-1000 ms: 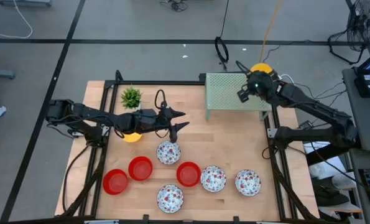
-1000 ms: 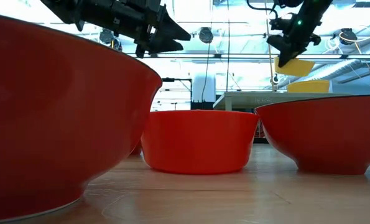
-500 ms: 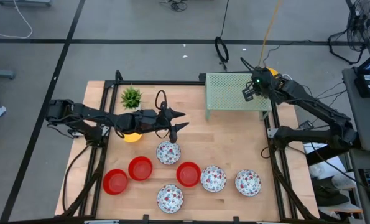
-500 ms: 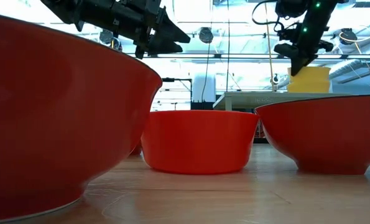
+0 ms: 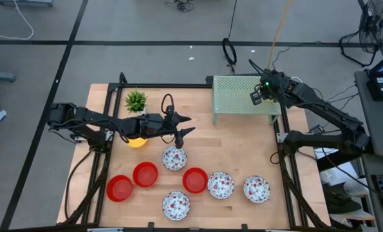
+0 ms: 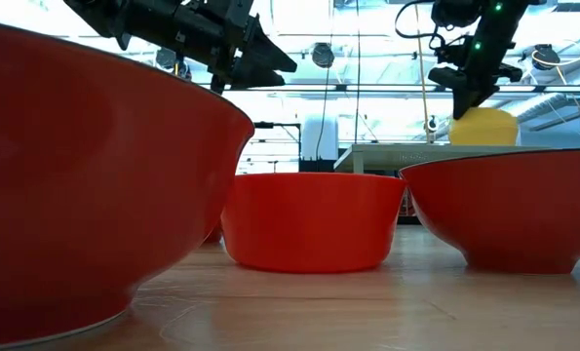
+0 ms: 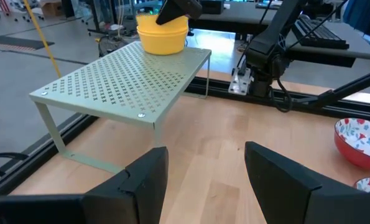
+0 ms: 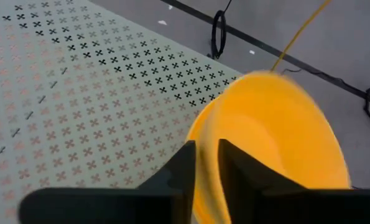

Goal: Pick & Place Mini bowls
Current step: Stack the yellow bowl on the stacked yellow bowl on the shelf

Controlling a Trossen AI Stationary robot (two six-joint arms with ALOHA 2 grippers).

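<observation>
The wooden bench carries a pale green perforated shelf at its far right corner. On the shelf's far right corner sit two stacked yellow mini bowls, upright, mouth up; the right gripper straddles the upper one's rim, fingers slightly apart. The left gripper hovers mid-bench, fingers apart, holding nothing. Along the near edge lie three red bowls and four white floral bowls, all mouth up. A third yellow bowl lies under the left arm, near a potted plant.

Glossy red bowls, pale wood tabletop, matt perforated metal shelf
</observation>
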